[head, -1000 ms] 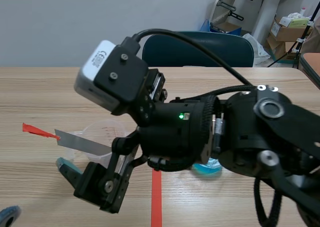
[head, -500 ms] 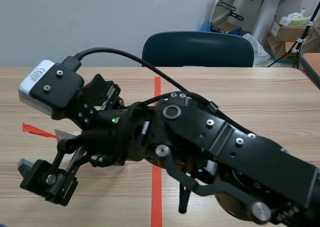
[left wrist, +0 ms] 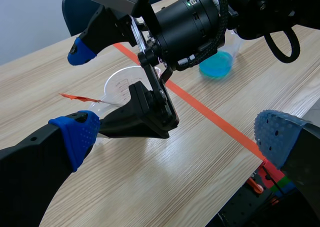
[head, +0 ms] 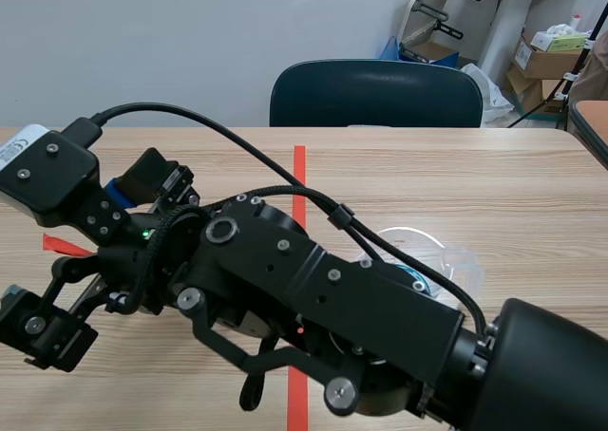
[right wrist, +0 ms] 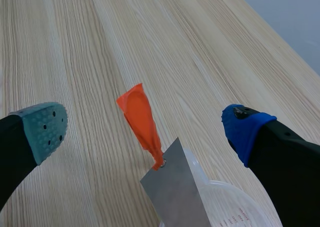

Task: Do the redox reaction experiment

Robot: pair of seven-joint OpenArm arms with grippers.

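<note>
Tagged strip point(right wrist: 175, 187) leaning in beaker point(right wrist: 232, 206), just ahead of right tool point(right wrist: 144, 127), fingers released; left tool point(left wrist: 177, 137) released, near beaker.

You have one clear beaker point(left wrist: 120, 84), one metal strip point(right wrist: 175, 187) bearing one orange tag point(right wrist: 140, 117), and one flask of blue liquid point(left wrist: 216, 67).
</note>
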